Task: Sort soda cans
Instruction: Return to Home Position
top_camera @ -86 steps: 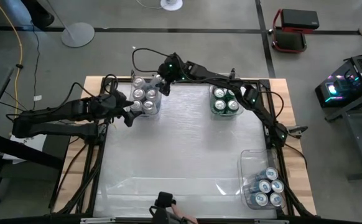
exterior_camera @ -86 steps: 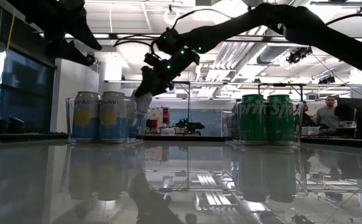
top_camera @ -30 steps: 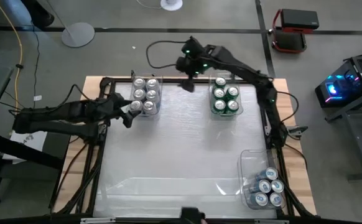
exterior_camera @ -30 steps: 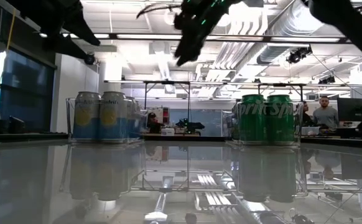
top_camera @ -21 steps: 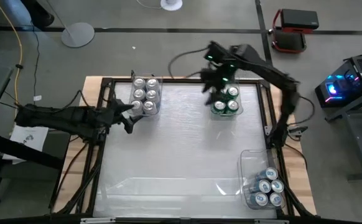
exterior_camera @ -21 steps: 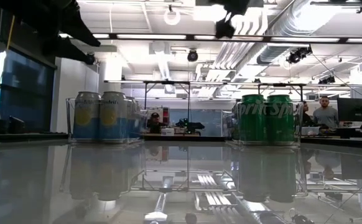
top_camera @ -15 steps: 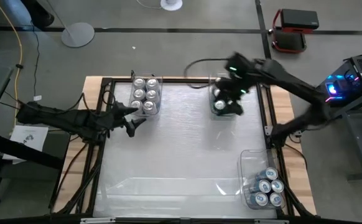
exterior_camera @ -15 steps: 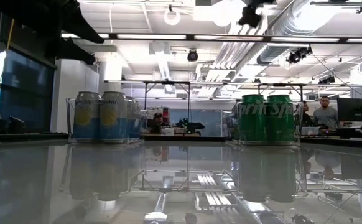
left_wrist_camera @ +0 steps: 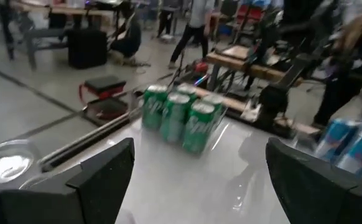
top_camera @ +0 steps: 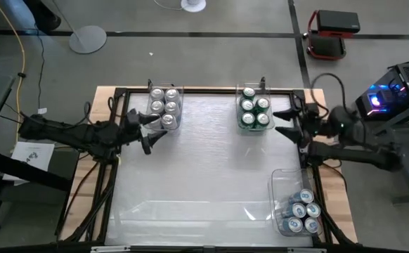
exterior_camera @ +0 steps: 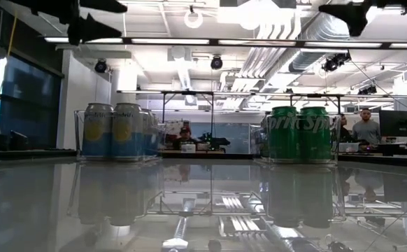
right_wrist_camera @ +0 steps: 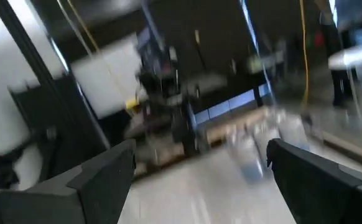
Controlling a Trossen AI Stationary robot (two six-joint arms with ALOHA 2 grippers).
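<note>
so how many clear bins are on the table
3 in the high view: the top-left bin with blue-white cans, the top-right bin with green cans, the bottom-right bin. None looks hidden.

3 bins of soda cans [top_camera: 161, 107] sit on the tabletop [top_camera: 204, 161]: a back-left bin [top_camera: 181, 98], a back-right bin [top_camera: 264, 90] and a front-right corner bin [top_camera: 285, 184].

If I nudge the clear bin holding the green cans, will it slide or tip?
Probably slides: the table looks glossy, mirroring the bin in the low view. Tipping seems unlikely; the green cans stand upright and packed, weighting it low.
</note>
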